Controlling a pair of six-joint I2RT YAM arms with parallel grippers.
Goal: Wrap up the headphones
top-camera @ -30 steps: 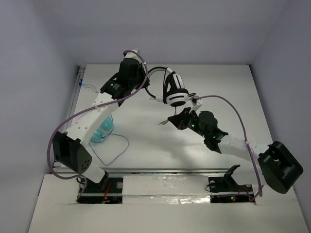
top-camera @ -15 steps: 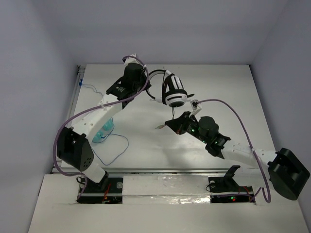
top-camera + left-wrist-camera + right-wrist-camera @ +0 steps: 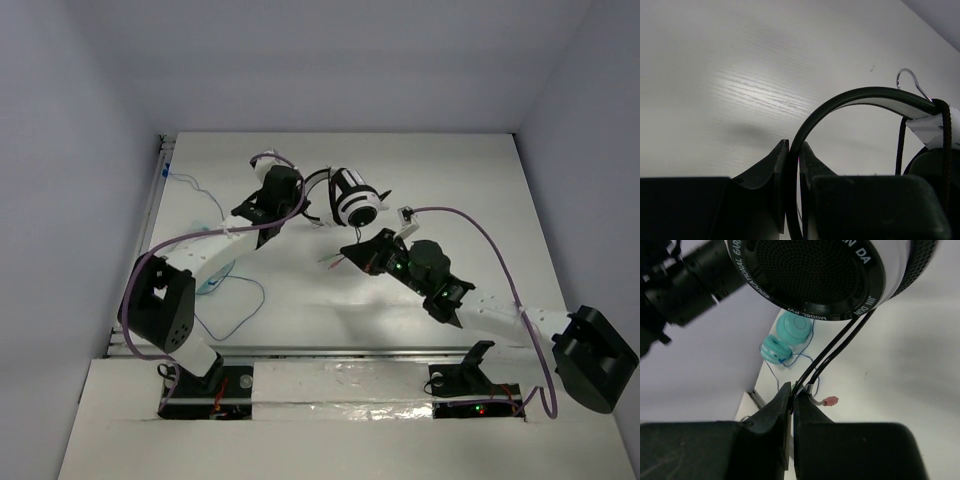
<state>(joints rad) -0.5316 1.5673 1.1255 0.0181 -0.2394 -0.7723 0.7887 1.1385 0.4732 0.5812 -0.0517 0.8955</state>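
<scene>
I have the headphones (image 3: pixel 352 200) held over the middle of the white, wood-grained table (image 3: pixel 470 180), between both arms. My left gripper (image 3: pixel 794 150) is clamped on the thin, smooth arc of the headband (image 3: pixel 855 93). My right gripper (image 3: pixel 791 390) pinches the thin black cable (image 3: pixel 840 347) beneath a mesh-faced earcup (image 3: pixel 810 270) ringed in glossy white. A rounded teal object (image 3: pixel 790 335) with a thin blue cord lies beyond, toward the table's left side.
</scene>
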